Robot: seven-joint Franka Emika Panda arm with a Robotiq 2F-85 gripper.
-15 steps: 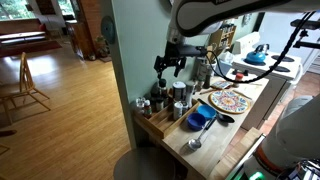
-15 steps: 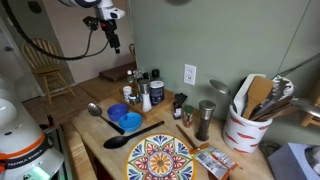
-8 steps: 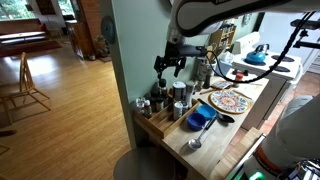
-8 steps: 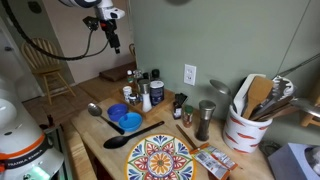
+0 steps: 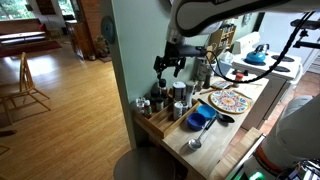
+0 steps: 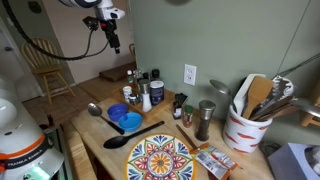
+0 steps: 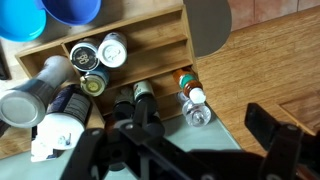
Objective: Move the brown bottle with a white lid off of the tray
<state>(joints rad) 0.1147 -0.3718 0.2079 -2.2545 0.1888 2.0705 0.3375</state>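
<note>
Qty in view: tray [image 7: 155,50] x1; jars/bottles [image 7: 113,48] on it, min. 7 per wrist view; blue bowls [image 6: 130,122] x2; spoons [image 6: 93,108] x2; patterned plate [image 6: 160,158] x1; utensil crock [image 6: 243,130] x1.

An exterior view stood back beyond one end of the counter [image 5: 225,140] and looked along it, with a wooden floor [image 5: 60,90] filling the left of the picture. An exterior view sat close over the patterned plate [image 6: 160,160] and faced back across the counter toward the green wall [image 6: 200,40]. Both exterior views took in the plate, the blue bowl [image 5: 200,120], the tray [image 5: 155,125] and the tool [image 5: 170,72] above it. The wrist view looked straight down, close on the tray, with the tool entering from the bottom edge.
</note>
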